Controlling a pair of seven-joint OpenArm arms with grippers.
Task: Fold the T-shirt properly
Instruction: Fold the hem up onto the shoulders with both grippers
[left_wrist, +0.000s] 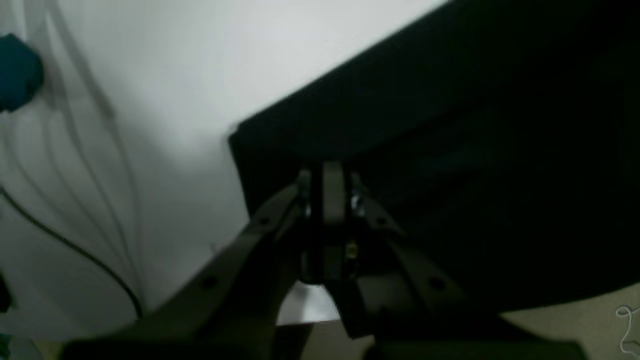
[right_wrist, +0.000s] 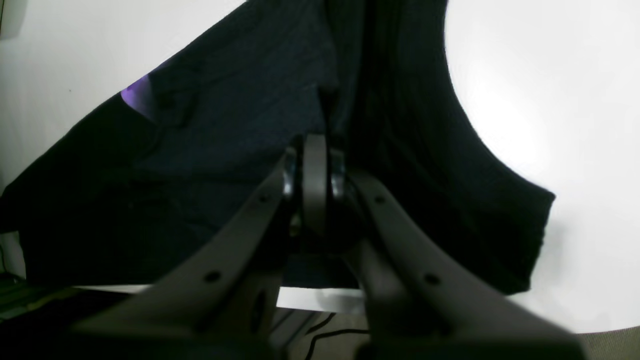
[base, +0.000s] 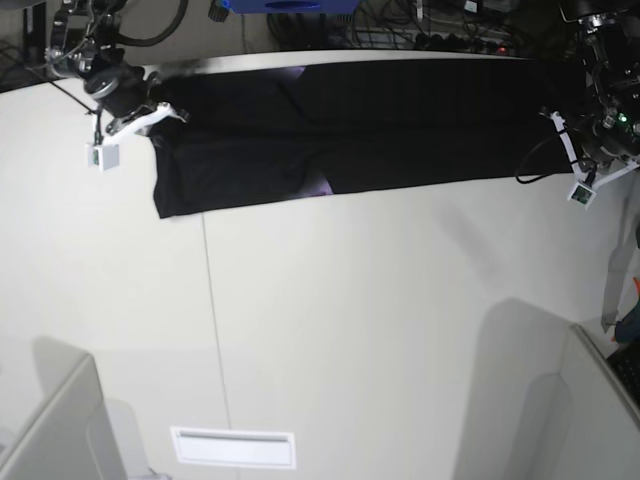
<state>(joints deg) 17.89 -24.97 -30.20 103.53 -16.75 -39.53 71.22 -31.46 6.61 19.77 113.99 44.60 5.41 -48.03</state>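
Note:
The black T-shirt (base: 360, 125) lies stretched as a long folded band along the table's far edge. A sliver of purple print (base: 320, 185) peeks from a fold. In the base view my right gripper (base: 165, 108) is at the band's left end and my left gripper (base: 565, 105) at its right end. In the right wrist view the right gripper (right_wrist: 315, 145) is shut on a bunched fold of the T-shirt (right_wrist: 210, 150), with the purple print (right_wrist: 137, 95) to its left. In the left wrist view the left gripper (left_wrist: 327, 175) is shut on the T-shirt (left_wrist: 450, 150) near its corner.
The white table (base: 350, 320) spreads toward the front, with a white label strip (base: 232, 447) near its front edge. Grey partitions (base: 55, 430) stand at both front corners. Cables and a blue item (base: 280, 5) sit behind the table. A teal object (left_wrist: 17, 70) shows at the left.

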